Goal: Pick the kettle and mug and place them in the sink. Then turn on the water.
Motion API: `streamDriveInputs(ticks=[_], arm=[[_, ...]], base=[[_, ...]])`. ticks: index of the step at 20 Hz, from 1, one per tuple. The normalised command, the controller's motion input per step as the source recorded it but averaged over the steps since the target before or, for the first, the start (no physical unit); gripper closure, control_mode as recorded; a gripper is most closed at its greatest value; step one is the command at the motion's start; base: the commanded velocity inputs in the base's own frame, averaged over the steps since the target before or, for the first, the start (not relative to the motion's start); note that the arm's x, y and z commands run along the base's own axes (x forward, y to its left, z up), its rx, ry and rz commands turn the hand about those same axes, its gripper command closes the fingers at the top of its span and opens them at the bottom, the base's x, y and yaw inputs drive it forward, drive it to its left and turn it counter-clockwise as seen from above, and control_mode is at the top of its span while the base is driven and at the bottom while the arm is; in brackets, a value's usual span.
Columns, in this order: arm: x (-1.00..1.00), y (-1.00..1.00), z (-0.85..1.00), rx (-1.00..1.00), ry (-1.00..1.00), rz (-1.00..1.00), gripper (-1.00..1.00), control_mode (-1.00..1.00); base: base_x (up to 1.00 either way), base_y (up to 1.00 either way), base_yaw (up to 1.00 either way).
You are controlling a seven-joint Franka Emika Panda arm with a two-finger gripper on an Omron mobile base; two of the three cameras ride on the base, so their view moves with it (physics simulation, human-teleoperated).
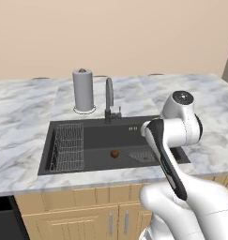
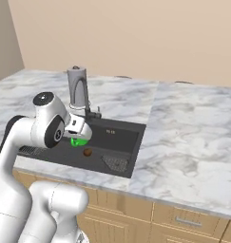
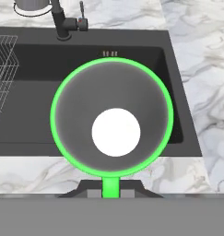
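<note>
Pincer: gripper (image 3: 110, 191) closed on the mug's handle, which runs down between the two fingertips at the bottom of the hand view; the tips themselves are visible on either side of the handle.
Mug: the mug (image 3: 111, 117) hangs in the air over the right part of the sink, mouth facing the hand camera, pale bottom showing inside the green rim; in the right base view it is a green patch (image 2: 79, 141) half hidden behind the wrist.
Axis: mug's axis runs along the gripper, downward toward the basin, handle toward the hand.
Sink: the sink (image 1: 96, 136) holds a wire rack (image 1: 68, 146) at its left and a small reddish-brown thing (image 1: 114, 153) near the middle, too small to name.
Faucet: the faucet (image 1: 109, 98) stands behind the basin.
Paper-towel roll: paper-towel roll (image 1: 83, 90) just left of the faucet.
Arm: folded at the elbow over the counter's front edge, hand pointing down into the basin.
</note>
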Motion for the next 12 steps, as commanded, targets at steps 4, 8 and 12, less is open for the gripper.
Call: streamDriveInputs(ticks=[4,8,12], arm=[[0.0,0.0,0.0,0.0,0.0,0.0,1.0,1.0],[0.0,0.0,0.0,0.0,0.0,0.0,1.0,1.0],[0.0,0.0,0.0,0.0,0.0,0.0,1.0,1.0]], base=[[0.4,-0.06,0.03],[0.34,-0.1,0.02],[0.43,-0.08,0.01]])
